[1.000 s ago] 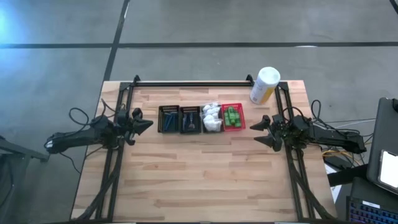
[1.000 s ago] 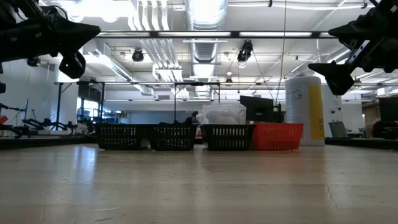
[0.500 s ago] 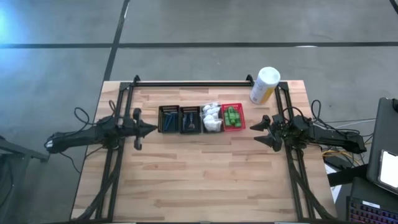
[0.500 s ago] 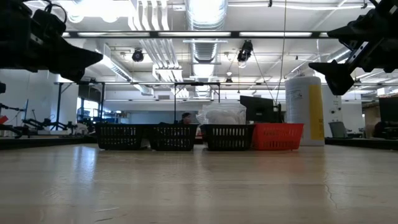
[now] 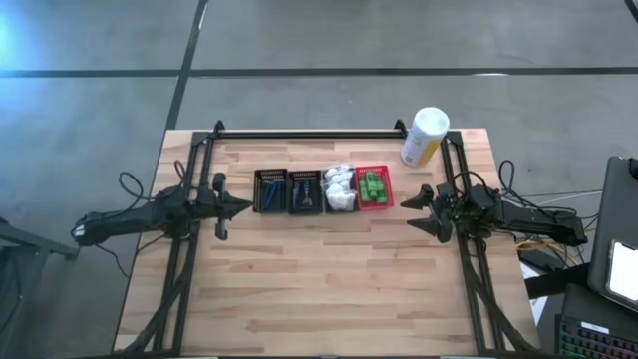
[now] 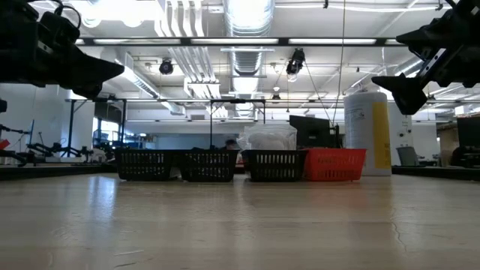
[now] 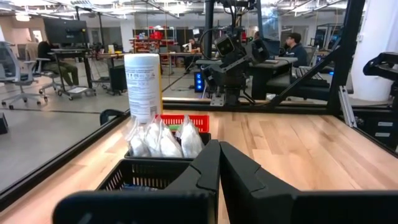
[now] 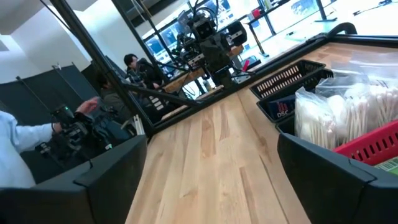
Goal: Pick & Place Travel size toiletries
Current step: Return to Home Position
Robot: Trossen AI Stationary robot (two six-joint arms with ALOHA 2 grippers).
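Left pincer (image 5: 237, 206) hovers at 9 o'clock of the basket row, clenched tight: its fingers (image 7: 205, 171) press together and, from the left wrist cam, cover part of the nearest black basket (image 7: 140, 175). Right pincer (image 5: 425, 212) hangs at 3 o'clock of the row, wide open and holding nothing.

All the toiletries sit in that row, 12 o'clock of the worktop (image 5: 329, 279) centre. The dark tubes (image 5: 303, 192) are in the two black baskets nearest the left pincer, the white bundles (image 5: 339, 186) are heaped in the third black one, and the green bottles (image 5: 372, 186) are in the red basket (image 6: 335, 163).

The white-and-yellow canister (image 5: 424, 137) stands at 1 o'clock of the red basket. Its label (image 7: 143, 81) is fine print I can't read, and so is the white lettering on a dark blue pack (image 8: 283, 109).

People (image 8: 130, 65) sit in the room behind.
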